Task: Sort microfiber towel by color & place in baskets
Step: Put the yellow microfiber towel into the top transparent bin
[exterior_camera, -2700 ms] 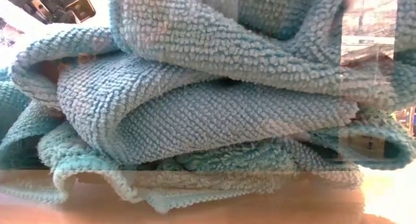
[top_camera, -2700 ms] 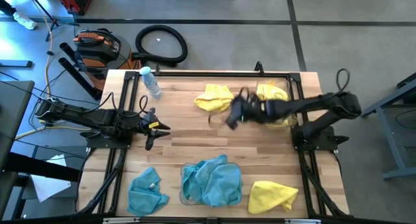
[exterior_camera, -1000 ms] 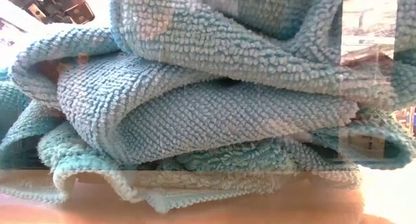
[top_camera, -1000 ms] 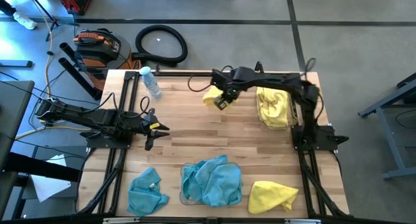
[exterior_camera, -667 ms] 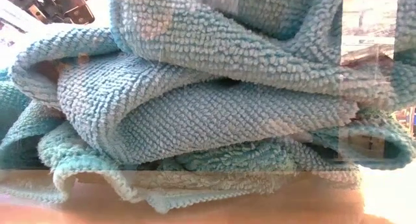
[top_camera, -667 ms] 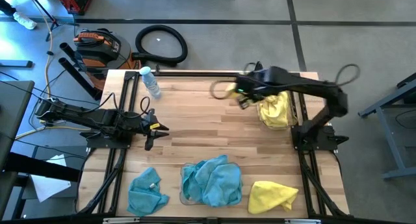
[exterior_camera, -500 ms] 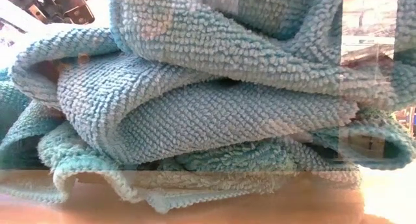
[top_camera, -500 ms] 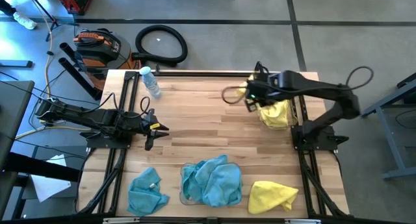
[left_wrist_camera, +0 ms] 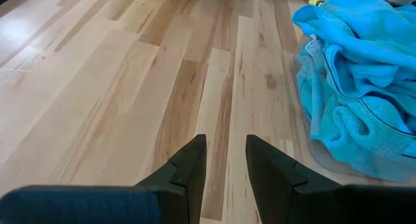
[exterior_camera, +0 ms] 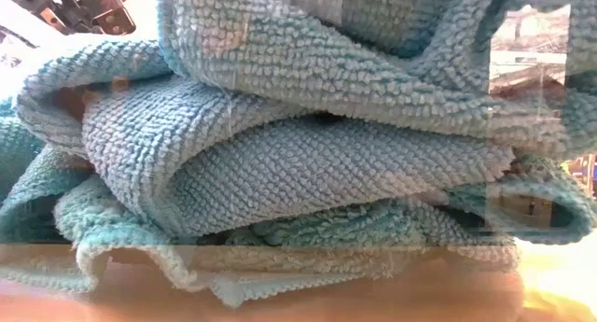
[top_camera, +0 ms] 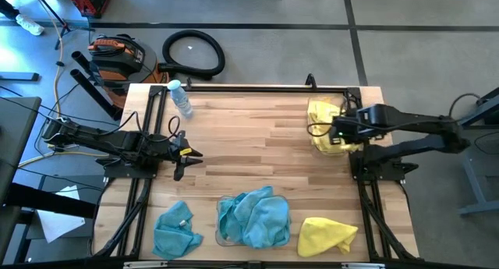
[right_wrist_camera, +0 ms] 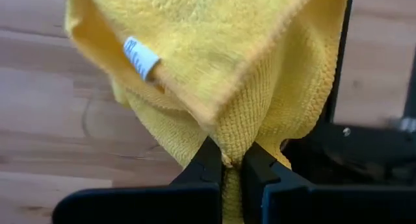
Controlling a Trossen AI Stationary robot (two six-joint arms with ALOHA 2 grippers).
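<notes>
Wooden table (top_camera: pixel 257 144) under both arms; right gripper (right_wrist_camera: pixel 233 160) pinches a yellow towel (right_wrist_camera: pixel 214 62); left gripper (left_wrist_camera: pixel 225 160) idle, fingers apart

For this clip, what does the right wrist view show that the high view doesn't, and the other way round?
Only the right wrist view: the right gripper shut on a fold of a yellow towel, and the towel's white tag.

Only the high view: the idle left gripper at the table's left edge, the teal towels, a loose yellow towel, and a water bottle.

Both: the right gripper holding yellow cloth over the wooden table.
</notes>
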